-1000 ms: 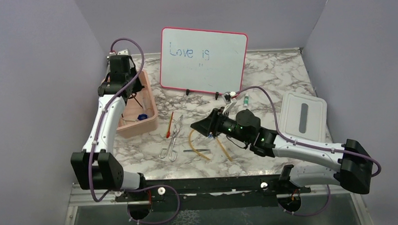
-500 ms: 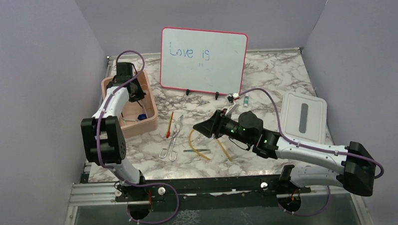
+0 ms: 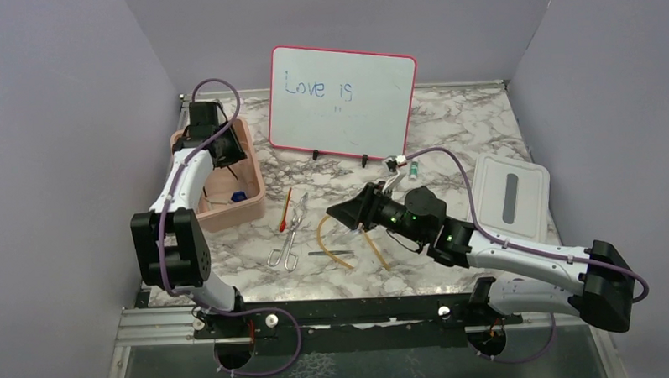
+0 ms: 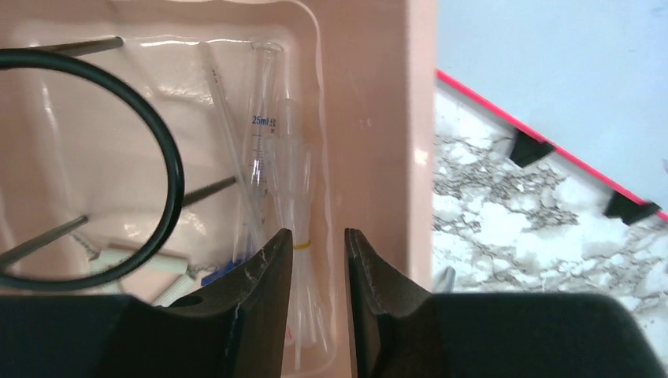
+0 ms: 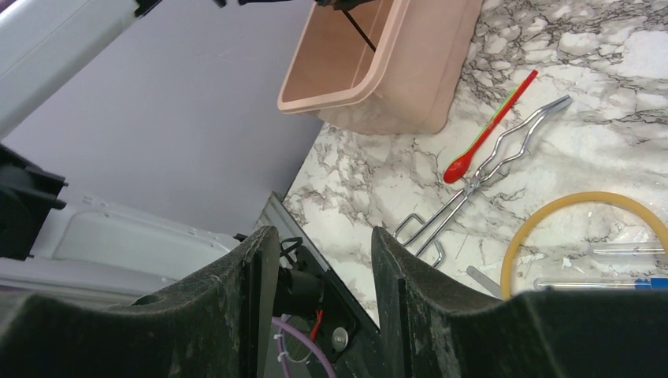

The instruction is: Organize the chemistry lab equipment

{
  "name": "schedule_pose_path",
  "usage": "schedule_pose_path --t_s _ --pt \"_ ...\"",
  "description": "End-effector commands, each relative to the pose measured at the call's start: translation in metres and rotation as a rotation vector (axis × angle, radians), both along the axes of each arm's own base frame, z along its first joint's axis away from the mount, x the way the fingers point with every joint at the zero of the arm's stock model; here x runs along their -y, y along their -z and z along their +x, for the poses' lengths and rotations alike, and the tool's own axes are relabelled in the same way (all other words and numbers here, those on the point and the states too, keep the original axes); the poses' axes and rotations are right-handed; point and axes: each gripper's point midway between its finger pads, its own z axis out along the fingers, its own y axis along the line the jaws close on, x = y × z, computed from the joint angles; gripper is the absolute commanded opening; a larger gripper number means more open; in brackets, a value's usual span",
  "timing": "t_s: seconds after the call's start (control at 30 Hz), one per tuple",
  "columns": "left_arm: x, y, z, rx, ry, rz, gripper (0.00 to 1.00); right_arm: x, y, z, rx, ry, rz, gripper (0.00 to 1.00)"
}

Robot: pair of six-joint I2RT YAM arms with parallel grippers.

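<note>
My left gripper (image 4: 317, 242) hangs open over the pink bin (image 3: 248, 171), nothing between its fingers. Under it in the bin lie a bundle of clear tubes (image 4: 303, 272) tied with a yellow band, a clear 25 ml tube (image 4: 264, 150) and the black wire ring tripod (image 4: 169, 169). My right gripper (image 3: 349, 214) is open and empty above mid-table. On the marble lie the metal tongs (image 3: 287, 238), red-tipped spatula (image 3: 286, 209), tan rubber tube (image 3: 323, 235), thin dark rod (image 3: 331, 253) and, by the whiteboard, a small vial (image 3: 414, 169). Blue-capped clear tubes (image 5: 599, 282) lie inside the tan loop.
The pink-framed whiteboard (image 3: 342, 100) stands at the back centre. The bin's white lid (image 3: 509, 195) lies flat at the right. Purple walls close in the left, back and right. The arms' black base rail (image 3: 344, 310) runs along the near edge.
The left arm has come down, its elbow still near the front left, with the gripper staying over the bin and its jaws parted from shut. The right arm has drifted slightly right.
</note>
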Motion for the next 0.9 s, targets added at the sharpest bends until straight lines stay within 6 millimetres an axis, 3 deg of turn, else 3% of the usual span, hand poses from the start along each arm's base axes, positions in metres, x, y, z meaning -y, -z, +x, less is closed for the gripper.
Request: schedule_pose_path --t_s 0.0,0.07,0.17,0.27,0.37,0.57,0.67,0.87 --pt "0.013 -0.078 -0.014 0.176 0.077 0.023 0.33 0.009 0.003 0.005 0.002 0.047 -0.013 0.51" --pt "0.023 -0.099 -0.024 0.225 0.126 0.043 0.35 0.010 0.005 0.006 -0.003 0.054 -0.016 0.51" --pt "0.068 -0.124 -0.046 0.300 0.304 0.083 0.38 0.011 0.010 0.006 -0.015 0.058 -0.026 0.51" --pt "0.111 -0.130 -0.075 0.344 0.499 0.142 0.45 0.016 0.016 0.007 -0.034 0.079 -0.042 0.51" --pt "0.138 -0.127 -0.098 0.368 0.628 0.159 0.48 0.024 0.027 0.008 -0.062 0.114 -0.056 0.51" --pt "0.170 -0.096 -0.123 0.299 0.744 0.210 0.50 0.034 0.056 -0.006 -0.088 0.085 -0.017 0.51" --pt "0.168 -0.067 -0.128 0.205 0.717 0.268 0.51 0.039 0.077 -0.007 -0.136 0.102 -0.081 0.51" --pt "0.167 -0.005 -0.134 0.004 0.622 0.294 0.61 0.044 0.089 -0.008 -0.163 0.118 -0.105 0.51"
